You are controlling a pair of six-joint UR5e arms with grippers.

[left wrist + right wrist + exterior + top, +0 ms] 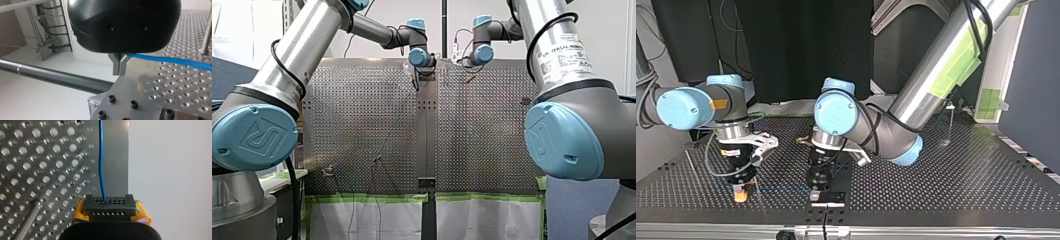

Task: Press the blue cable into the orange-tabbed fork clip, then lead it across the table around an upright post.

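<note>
Early stage. The blue cable (100, 157) runs straight ahead of the right gripper (110, 207), whose yellow pads (143, 214) are pressed together and pinch it. It crosses to the left gripper (819, 184) and lies in the notch of a grey forked piece (118, 65) just under that gripper. Clip or fingertip, can't tell; left grip can't tell either. The upright post (207, 30) beyond is not rounded yet. Both arms are bent down, wrists low over the table (180, 85) edge.
</note>
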